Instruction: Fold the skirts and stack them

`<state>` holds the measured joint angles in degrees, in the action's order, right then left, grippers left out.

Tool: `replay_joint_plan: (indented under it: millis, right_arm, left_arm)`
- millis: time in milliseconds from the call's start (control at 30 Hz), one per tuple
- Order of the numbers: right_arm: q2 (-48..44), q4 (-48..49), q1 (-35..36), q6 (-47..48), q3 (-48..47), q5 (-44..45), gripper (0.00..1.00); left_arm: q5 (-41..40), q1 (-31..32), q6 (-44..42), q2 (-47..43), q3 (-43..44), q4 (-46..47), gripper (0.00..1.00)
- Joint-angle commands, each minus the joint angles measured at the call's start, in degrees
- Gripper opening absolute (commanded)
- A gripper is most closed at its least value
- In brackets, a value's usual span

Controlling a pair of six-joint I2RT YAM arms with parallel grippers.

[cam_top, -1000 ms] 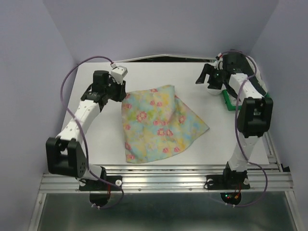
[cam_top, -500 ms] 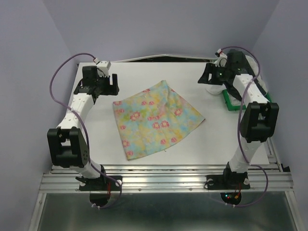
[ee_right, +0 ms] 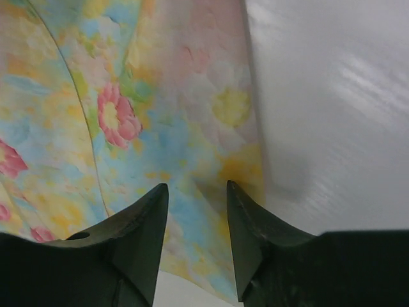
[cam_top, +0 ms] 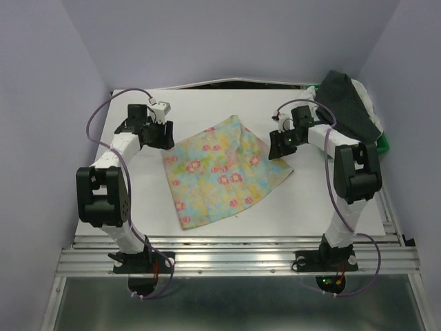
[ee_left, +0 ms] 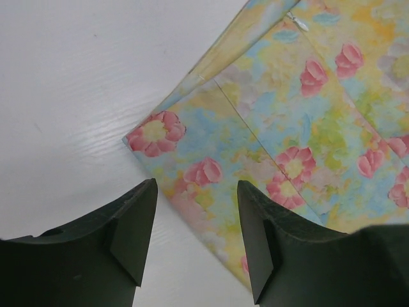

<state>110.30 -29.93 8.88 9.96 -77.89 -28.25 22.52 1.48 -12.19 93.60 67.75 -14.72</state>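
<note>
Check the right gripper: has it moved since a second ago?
Yes. The right gripper has come nearer and leftward, away from the green tray, and now hangs over the right edge of the floral skirt.

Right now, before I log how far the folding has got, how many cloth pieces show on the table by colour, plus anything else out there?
Yellow floral skirt: 1
Dark charcoal skirt: 1
White cloth: 1, only an edge showing beside the dark one
Green tray: 1, mostly hidden
Total: 4
</note>
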Motion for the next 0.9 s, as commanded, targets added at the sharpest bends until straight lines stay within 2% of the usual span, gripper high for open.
replay_joint_plan:
  millis: [0, 33, 100, 133, 233, 400, 500, 567, 633, 700, 767, 867]
  right_arm:
    - [-0.70, 0.84, -0.97, 3.92, 4.14, 2.24, 0.45]
    - [-1.22, 0.75, -0.45, 4.28, 6.50, 2.32, 0.43]
    - [-2.98, 0.23, -0.45, 5.85, 8.71, 2.24, 0.31]
    - [-3.51, -0.82, -0.45, 6.30, 10.54, 1.97, 0.19]
    - [-6.14, -6.35, 0.07, 9.37, 12.84, -0.30, 0.01]
    - [-15.18, -21.70, 3.33, 19.19, 16.72, -10.30, 0.01]
    - [-16.78, -25.35, 3.33, 18.01, 13.65, -13.32, 0.03]
    - [-17.66, -21.77, 3.33, 11.69, 9.35, -12.01, 0.08]
    - [-17.93, -13.43, 3.33, 3.95, 5.58, -8.32, 0.13]
    - [-16.97, -2.72, 3.33, -3.34, 3.54, -2.97, 0.28]
    - [-13.39, 2.84, 3.33, -4.50, 0.83, 0.64, 0.36]
    - [-3.54, 3.84, 3.33, -3.55, -8.48, 4.60, 0.38]
  left_arm:
    - [2.09, 0.28, -4.07, 1.67, 3.62, -2.15, 0.63]
    - [1.82, 0.20, -4.07, 2.02, 3.80, -2.15, 0.63]
    - [1.47, 0.19, -4.42, 2.98, 3.89, -1.98, 0.63]
    - [1.47, 0.19, -4.69, 3.25, 3.97, -1.89, 0.63]
    - [1.82, 0.37, -5.04, 4.13, 4.24, -2.07, 0.62]
    - [1.91, 1.07, -6.10, 5.45, 4.41, -2.51, 0.56]
    - [2.52, 1.16, -6.01, 5.98, 4.50, -2.33, 0.56]
    - [3.05, 1.16, -5.66, 6.24, 4.94, -1.89, 0.56]
    - [3.40, 1.16, -4.87, 6.94, 5.81, -1.45, 0.57]
    - [3.49, 1.16, -4.34, 7.82, 7.13, -1.10, 0.61]
    - [3.58, 1.25, -4.25, 8.78, 8.27, -1.27, 0.65]
    - [6.56, 1.69, -6.35, 9.84, 11.87, -2.68, 0.69]
